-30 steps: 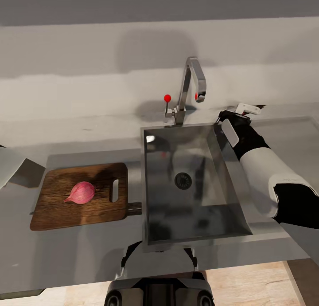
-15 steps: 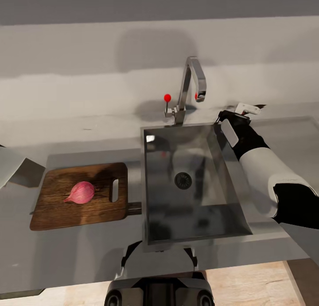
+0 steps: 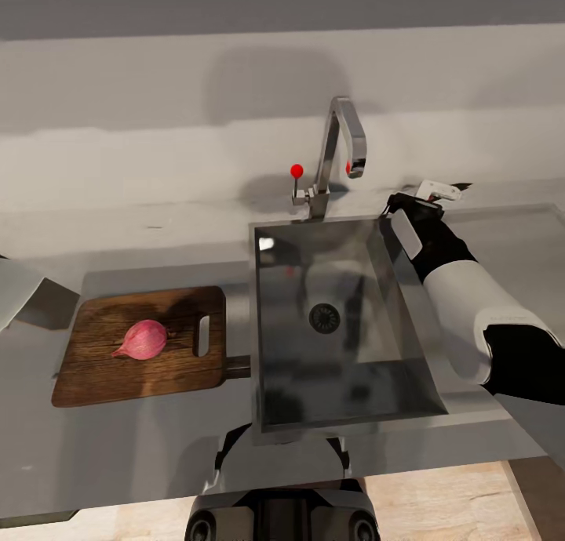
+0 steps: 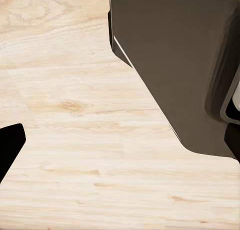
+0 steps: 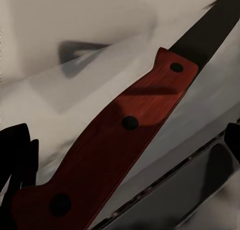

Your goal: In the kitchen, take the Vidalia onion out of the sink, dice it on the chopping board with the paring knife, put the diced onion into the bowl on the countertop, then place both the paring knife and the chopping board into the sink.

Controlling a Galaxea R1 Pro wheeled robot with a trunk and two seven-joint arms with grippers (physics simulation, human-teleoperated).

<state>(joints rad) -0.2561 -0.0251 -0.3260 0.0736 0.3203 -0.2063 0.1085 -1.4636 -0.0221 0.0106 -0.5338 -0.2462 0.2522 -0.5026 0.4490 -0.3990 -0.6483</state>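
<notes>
the vidalia onion (image 3: 144, 339) lies on the chopping board (image 3: 141, 346), a bit toward the end away from the slot hole. the board lies flat on the grey surface (image 3: 118, 447), just beside the sink (image 3: 333, 325), with its slot end nearest the basin. the sink has a round dark drain (image 3: 325, 318) in its floor, and the shiny faucet (image 3: 339, 153) with a red-tipped lever (image 3: 297, 173) stands behind it. the right arm (image 3: 479, 314) reaches over the surface on the far side of the sink from the board, and the right gripper (image 3: 428, 200) sits near the back corner of the basin, low over the surface. in the right wrist view, the paring knife (image 5: 112, 145) lies very close in front of the camera, its red-brown handle with three dark rivets slanting across and its dark blade (image 5: 212, 20) pointing away. a dark finger (image 5: 17, 155) shows at one edge of that view and another at the other edge, with the handle lying between them, but it is hard to tell if the fingers are pressing on the handle or are apart from it. the left wrist view shows a pale wood floor (image 4: 75, 140) and a dark cabinet side (image 4: 180, 60), with dark bits of the left arm's fingers (image 4: 9, 145) at the edges; it is not clear how wide they stand.
</notes>
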